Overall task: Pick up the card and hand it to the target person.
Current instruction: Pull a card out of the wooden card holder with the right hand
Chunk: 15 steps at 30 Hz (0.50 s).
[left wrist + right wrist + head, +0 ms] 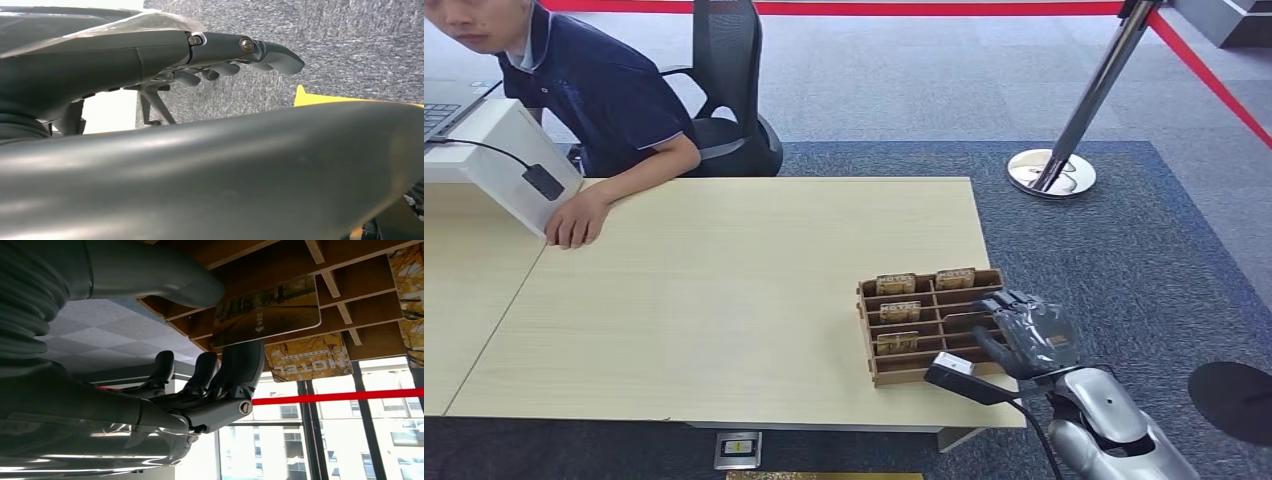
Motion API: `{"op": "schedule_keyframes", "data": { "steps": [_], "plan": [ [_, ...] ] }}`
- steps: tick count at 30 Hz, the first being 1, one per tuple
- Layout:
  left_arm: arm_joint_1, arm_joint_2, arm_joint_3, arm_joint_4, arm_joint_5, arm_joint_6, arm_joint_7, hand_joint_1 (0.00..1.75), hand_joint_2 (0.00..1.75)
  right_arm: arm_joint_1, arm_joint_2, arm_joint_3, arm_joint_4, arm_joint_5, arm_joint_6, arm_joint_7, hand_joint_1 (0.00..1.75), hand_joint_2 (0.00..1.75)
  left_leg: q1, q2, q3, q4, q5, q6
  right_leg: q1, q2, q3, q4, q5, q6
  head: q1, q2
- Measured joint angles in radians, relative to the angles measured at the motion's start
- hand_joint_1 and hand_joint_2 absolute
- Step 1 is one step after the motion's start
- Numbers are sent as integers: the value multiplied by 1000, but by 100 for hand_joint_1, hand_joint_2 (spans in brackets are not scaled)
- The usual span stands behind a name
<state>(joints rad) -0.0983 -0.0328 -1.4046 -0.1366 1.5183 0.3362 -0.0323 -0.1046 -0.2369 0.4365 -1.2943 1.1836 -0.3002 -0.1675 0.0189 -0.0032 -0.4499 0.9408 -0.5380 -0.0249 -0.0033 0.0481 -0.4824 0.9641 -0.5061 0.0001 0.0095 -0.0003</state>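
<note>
While its thumb hides one edge, the right robot hand (220, 390) is open around a card (267, 310) at the rack (929, 325).

- In the head view the right hand (1029, 335) covers the near right corner of the wooden card rack (869, 330), hiding the slots beneath it.
- The large word on the cards in the rack (896, 284) can be read there.
- The person (594, 90) is cut off by the picture's top edge.
- In the right wrist view the thumb (150, 270) hides 1 corner of the nearest card (267, 310).
- The left hand (235, 55) holds nothing.
</note>
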Motion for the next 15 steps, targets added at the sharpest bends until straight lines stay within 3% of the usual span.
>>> {"op": "schedule_keyframes", "data": {
  "steps": [7,15],
  "plan": [
    [0,0,0,0,0,0,1,0,0,-2,0,0,0,0,3,0,174,175,0,0,0,0,0,0,0,0,0,0,0,0,0,0],
    [0,0,0,0,1,0,2,0,0,-10,0,3,1,-7,7,-4,175,175,0,0,0,0,0,0,0,0,0,0,0,0,0,0]
  ]
}}
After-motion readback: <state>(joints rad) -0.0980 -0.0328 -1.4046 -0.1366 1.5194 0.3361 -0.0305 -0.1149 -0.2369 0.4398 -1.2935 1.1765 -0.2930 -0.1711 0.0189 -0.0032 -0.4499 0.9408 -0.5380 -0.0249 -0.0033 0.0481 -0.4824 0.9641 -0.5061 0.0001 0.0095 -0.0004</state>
